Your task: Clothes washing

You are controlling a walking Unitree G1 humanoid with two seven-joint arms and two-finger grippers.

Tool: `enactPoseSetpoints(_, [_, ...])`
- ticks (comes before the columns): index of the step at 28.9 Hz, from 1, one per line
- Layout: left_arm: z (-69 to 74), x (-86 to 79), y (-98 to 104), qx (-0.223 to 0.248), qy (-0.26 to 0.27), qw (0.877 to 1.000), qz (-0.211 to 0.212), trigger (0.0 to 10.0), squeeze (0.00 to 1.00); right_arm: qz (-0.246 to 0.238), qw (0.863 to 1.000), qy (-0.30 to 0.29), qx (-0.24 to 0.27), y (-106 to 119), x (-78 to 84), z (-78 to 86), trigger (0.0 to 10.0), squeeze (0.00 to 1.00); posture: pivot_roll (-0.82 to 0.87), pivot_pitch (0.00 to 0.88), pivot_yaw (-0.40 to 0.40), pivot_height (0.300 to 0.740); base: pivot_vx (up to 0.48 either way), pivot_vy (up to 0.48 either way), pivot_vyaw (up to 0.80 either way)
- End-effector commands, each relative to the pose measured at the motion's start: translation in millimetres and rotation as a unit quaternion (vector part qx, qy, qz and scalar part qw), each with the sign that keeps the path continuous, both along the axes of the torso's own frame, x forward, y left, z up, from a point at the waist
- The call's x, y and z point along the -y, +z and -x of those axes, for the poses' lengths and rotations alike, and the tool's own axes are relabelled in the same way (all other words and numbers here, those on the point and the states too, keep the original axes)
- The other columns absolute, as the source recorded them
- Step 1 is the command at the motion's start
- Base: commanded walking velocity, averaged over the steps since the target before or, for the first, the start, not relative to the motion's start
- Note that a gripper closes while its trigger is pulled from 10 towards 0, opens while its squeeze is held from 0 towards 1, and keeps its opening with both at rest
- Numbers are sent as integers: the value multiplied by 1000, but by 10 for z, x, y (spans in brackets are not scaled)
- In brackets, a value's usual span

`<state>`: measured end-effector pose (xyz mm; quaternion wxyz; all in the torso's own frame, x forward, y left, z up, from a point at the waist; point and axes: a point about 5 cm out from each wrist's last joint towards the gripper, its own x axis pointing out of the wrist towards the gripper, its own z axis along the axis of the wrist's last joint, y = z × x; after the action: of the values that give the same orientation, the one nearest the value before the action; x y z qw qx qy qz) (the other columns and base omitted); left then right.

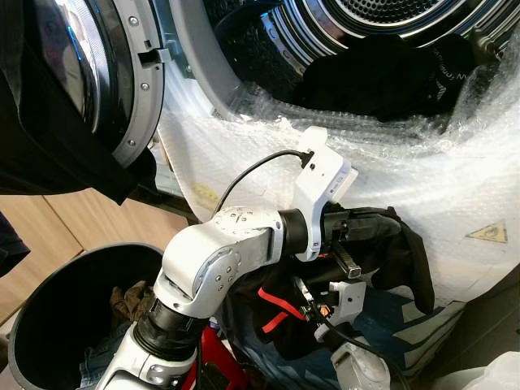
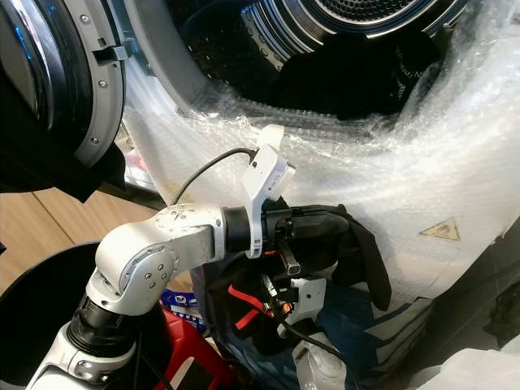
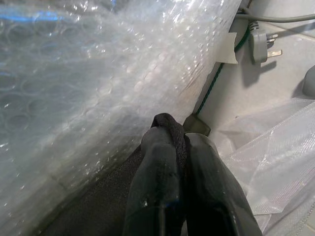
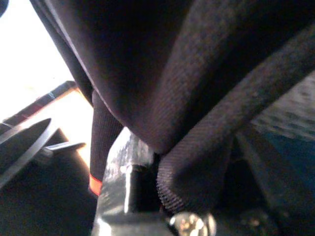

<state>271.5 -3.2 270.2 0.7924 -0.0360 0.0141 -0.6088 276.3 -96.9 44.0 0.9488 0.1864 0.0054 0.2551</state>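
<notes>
At nine o'clock, a dark bin. Centre, the left gripper has its jaws pinching a black garment below the washer drum; the right gripper sits beneath, jaws untellable. Trailing fabric may snag on bubble wrap and slip free.

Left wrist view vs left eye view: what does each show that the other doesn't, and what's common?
Left wrist view alone: a white wall plug with its cable lying on the pale floor, a green cord running down beside the washer, and clear plastic sheeting.

Left eye view alone: the open washer door, dark laundry in the drum, the black laundry bin, a yellow warning sticker, and the right gripper below in the same cloth.

Both: the left gripper, jaws closed on the black garment, against the bubble wrap on the washer front.
</notes>
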Motion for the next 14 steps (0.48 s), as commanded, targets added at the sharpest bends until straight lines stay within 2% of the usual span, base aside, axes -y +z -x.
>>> enactPoseSetpoints(1, [63,2,147,31,-17,999,22,0,0,-34,999,29,13,85,-82,17,0,0,-23,40,81,740,0,0,0])
enactPoseSetpoints(8, [60,-36,185,43,-12,999,25,0,0,-57,995,80,20,136,-50,131,0,0,-16,45,73,740,0,0,0])
enactPoseSetpoints(12, [52,-114,216,59,-13,998,18,0,0,-50,995,90,15,112,-6,166,0,0,-21,51,75,740,0,0,0])
enactPoseSetpoints(14, [-14,-229,274,73,11,997,19,0,0,-59,993,103,14,141,31,204,0,0,-17,49,72,740,0,0,0])
